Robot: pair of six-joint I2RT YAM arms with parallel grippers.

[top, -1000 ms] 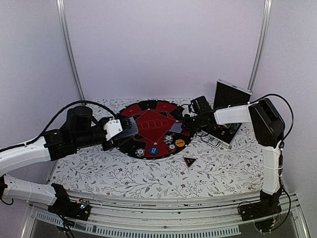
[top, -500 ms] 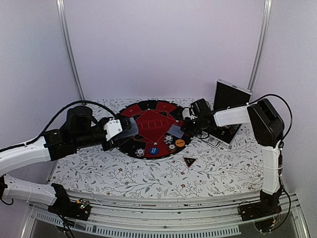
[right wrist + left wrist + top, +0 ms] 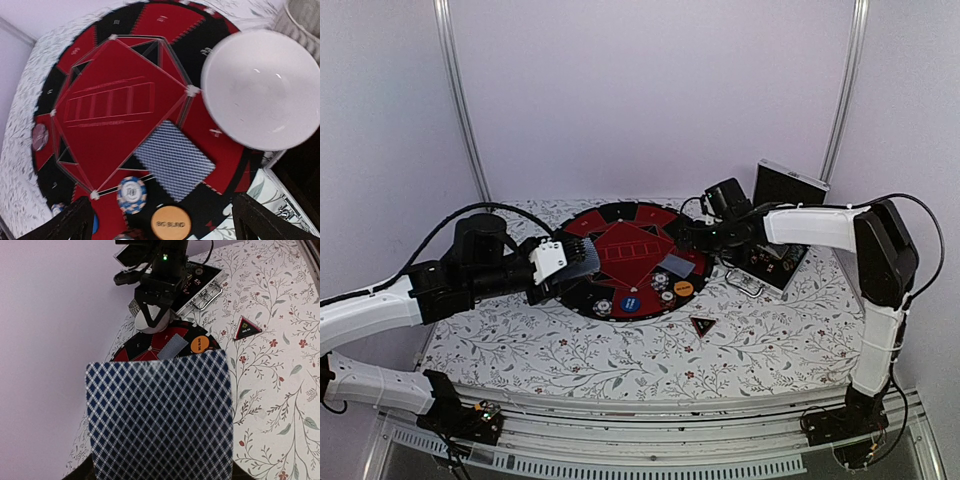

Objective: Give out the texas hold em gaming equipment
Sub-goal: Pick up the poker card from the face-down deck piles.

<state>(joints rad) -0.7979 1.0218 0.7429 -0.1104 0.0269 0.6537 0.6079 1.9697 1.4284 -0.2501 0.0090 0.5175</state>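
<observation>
Backed off with right fingers (image 3: 260,220) now spread wide, leaving one card (image 3: 175,160) flat near the white bowl (image 3: 260,90); gripping the deck (image 3: 160,420) in left fingers (image 3: 566,266) over the left edge of the mat (image 3: 625,245); best to pinch only the top card, lift clear of the chips (image 3: 131,194) before dealing onward.

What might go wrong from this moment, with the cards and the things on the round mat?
1. The open right gripper hangs close over the dealt card, beside the white bowl; pulling away, it may nudge either.
2. The left gripper holds the playing cards by one end only; they may slip or fan out.
</observation>
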